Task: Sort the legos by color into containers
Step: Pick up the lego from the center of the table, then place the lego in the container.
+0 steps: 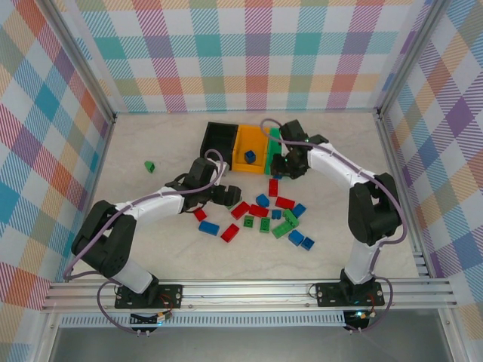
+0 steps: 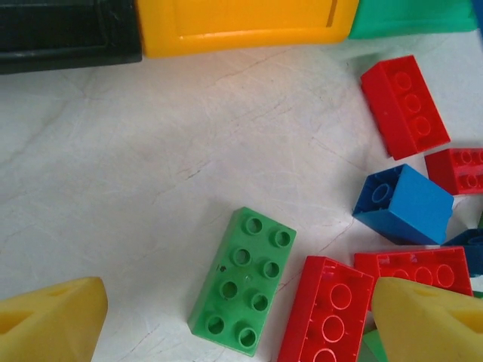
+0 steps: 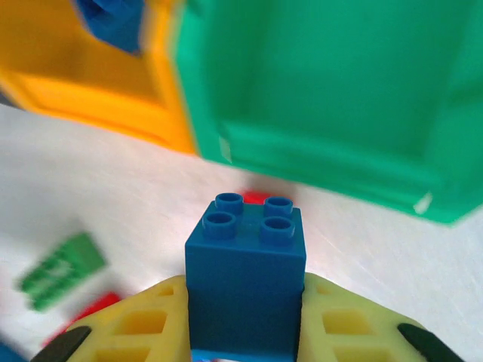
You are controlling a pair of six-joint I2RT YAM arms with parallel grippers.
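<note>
Right wrist: right fingers [image 3: 143, 324] clamp a blue brick [image 3: 245, 279], probably next into the orange bin [image 3: 90, 83]; left fingers [image 2: 45, 320] gape wide.

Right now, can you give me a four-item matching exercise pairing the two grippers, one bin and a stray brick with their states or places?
Column one
1. right gripper
2. left gripper
3. orange bin
4. lone green brick

Column two
A. holds one blue brick
B. alone on the left side of the table
C. shut on a blue four-stud brick
D. open above a green eight-stud brick

Pairs: 1-C, 2-D, 3-A, 4-B
</note>
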